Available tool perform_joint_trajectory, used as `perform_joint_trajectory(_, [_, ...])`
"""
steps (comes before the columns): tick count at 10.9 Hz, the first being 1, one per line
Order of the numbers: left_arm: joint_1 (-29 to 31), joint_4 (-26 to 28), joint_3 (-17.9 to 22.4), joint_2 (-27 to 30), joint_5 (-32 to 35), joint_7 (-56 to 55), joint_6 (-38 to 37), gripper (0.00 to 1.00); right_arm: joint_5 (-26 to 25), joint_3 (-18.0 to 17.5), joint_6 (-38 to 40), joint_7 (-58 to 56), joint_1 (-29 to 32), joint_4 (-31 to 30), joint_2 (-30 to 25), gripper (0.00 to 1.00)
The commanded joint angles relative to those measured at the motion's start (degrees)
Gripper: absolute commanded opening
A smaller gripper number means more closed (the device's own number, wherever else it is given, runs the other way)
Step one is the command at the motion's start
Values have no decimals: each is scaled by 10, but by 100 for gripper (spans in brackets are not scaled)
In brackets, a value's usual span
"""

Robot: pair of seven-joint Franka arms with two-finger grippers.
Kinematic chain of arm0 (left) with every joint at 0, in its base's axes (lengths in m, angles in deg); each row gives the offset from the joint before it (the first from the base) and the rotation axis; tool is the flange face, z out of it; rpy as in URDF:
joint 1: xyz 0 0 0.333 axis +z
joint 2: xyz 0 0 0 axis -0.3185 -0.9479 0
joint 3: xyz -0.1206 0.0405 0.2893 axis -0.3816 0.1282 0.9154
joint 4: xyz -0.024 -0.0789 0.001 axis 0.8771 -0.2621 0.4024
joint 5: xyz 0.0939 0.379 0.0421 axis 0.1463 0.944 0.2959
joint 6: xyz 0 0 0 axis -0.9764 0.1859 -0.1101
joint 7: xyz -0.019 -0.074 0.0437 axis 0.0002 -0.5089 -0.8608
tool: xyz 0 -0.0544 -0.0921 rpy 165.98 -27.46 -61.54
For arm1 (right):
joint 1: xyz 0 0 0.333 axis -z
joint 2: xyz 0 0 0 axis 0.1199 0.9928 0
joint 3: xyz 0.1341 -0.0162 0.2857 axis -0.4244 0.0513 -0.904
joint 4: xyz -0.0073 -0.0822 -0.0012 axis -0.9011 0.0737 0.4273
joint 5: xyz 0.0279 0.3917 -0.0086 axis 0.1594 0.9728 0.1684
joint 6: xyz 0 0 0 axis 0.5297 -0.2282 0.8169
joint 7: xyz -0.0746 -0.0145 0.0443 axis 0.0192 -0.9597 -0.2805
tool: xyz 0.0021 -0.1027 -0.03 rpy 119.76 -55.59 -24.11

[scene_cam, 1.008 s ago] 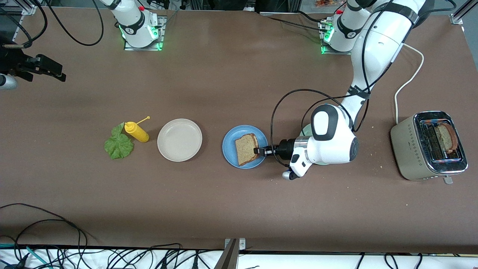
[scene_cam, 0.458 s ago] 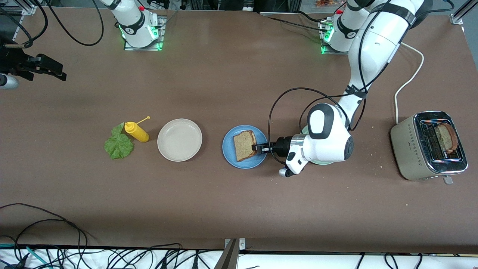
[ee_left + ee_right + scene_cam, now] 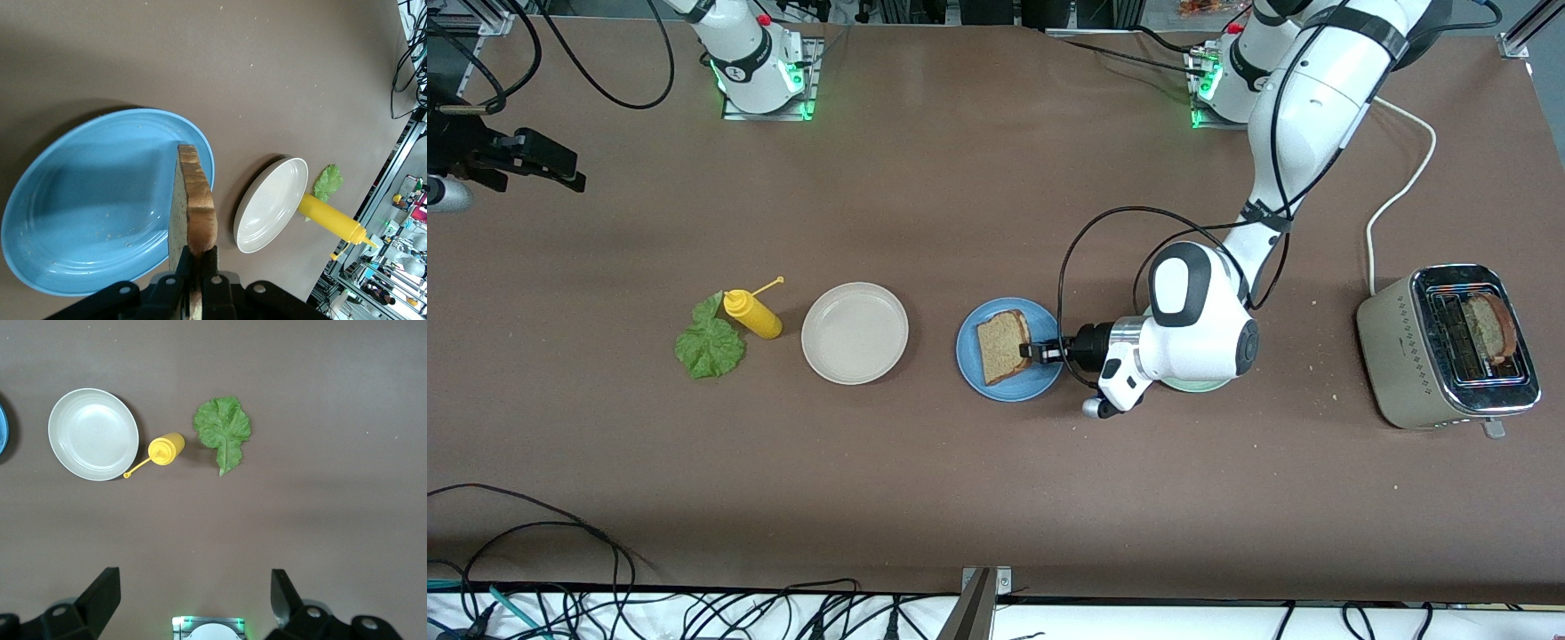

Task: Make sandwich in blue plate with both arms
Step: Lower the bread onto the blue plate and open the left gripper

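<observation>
My left gripper [image 3: 1037, 350] is shut on a brown bread slice [image 3: 1002, 346] and holds it by one edge, low over the blue plate [image 3: 969, 351]. In the left wrist view the bread slice [image 3: 195, 210] runs out from between the fingers, edge-on above the blue plate [image 3: 87, 213]. A second bread slice [image 3: 1490, 327] stands in the toaster. The green lettuce leaf [image 3: 709, 342] lies on the table toward the right arm's end, beside the yellow bottle; it also shows in the right wrist view [image 3: 223, 429]. My right gripper [image 3: 193, 597] is open, high above the table; it shows at the left edge in the front view.
A yellow squeeze bottle [image 3: 751, 313] lies between the lettuce and a beige plate [image 3: 855, 332]. A pale green plate [image 3: 1192, 384] sits under my left wrist. A silver toaster [image 3: 1449, 347] with its cord stands toward the left arm's end.
My left gripper has carried the bread slice farther over the blue plate, toward the right arm's end. The right arm has not moved.
</observation>
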Motion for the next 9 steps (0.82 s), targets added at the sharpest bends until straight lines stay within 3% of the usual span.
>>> perform_joint_trajectory(1, [-9,4,3,-3,-20,2,11,0,8,-2,9,3,1,6,-1,100])
perform_joint_trajectory(2, [-9,4,4,-5,-20,2,18,11,8,-2,9,3,1,6,-1,100])
perform_joint_trajectory(3, [-9,4,3,-9,-21,3,21,38,8,-2,10,3,1,6,-1,100])
perform_joint_trajectory(4, [-8,4,3,-10,-20,4,22,99,9,-2,9,3,1,6,-1,100])
perform_joint_trajectory(7, [4,2,5,-5,-19,4,21,100,9,-3,9,4,1,6,-1,100])
perform_joint_trajectory(9, [43,2,5,0,-13,10,17,100,9,-4,10,4,0,6,-1,100])
